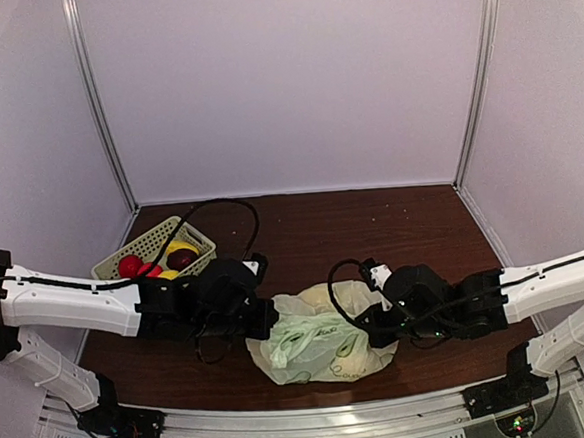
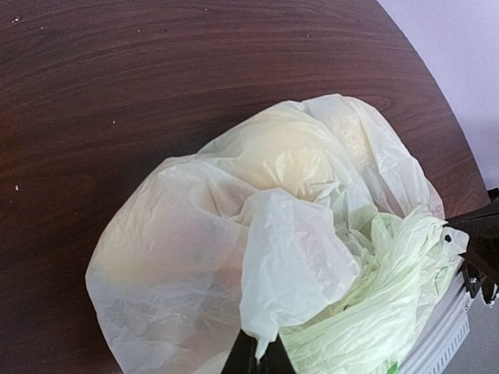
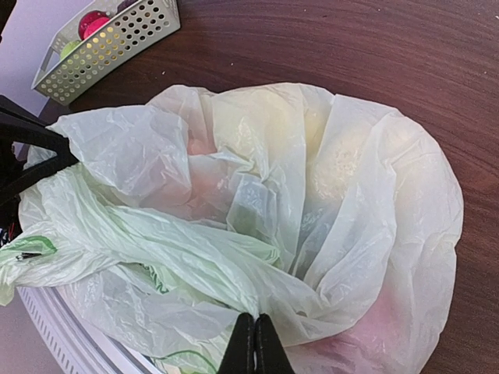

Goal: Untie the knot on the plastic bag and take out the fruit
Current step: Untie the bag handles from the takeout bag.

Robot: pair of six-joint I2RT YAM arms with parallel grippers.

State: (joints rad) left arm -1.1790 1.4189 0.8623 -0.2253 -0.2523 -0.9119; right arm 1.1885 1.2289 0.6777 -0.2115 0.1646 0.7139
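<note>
pale plastic bag (image 1: 303,347), print (image 1: 330,332) illegible

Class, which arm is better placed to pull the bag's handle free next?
Probably right: the right end effector pinches the twisted handle; the left end effector grips only a loose flap.

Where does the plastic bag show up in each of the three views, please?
Top view: the bag sits low in the centre of the picture.
Left wrist view: the bag fills the lower right, down to the bottom edge.
Right wrist view: the bag fills most of the picture.
Shared landmark: the slotted basket, upper left in the top and right wrist views, not in the left wrist view.
</note>
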